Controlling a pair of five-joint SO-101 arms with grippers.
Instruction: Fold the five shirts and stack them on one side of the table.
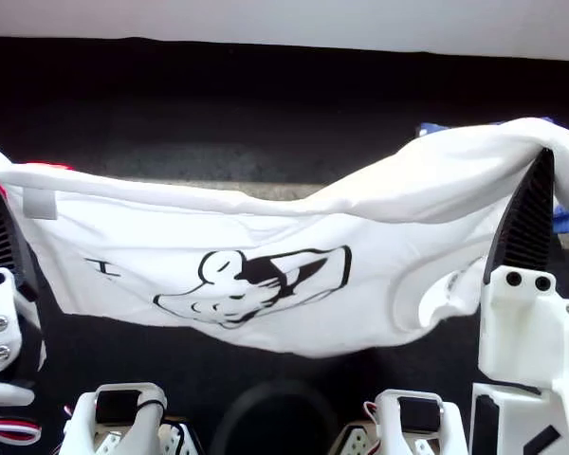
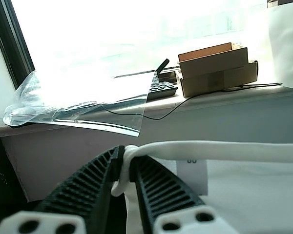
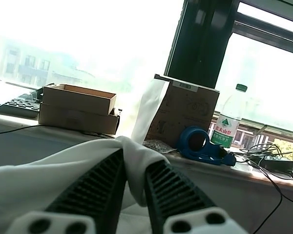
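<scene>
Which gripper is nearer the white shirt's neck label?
Right. The right gripper holds the white shirt near the label; the left gripper holds its opposite end, far from the label.

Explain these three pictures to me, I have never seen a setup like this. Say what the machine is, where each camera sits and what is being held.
These are two small robot arms side by side at a dark table, each ending in a two-fingered gripper. The high view looks down from a fixed camera. The other two come from cameras on the arms' wrists, looking out toward a windowsill with cardboard boxes. The left gripper and the right gripper each pinch the top edge of one white shirt, holding it spread between them, sagging in the middle. Its black cartoon print faces the high camera.
</scene>
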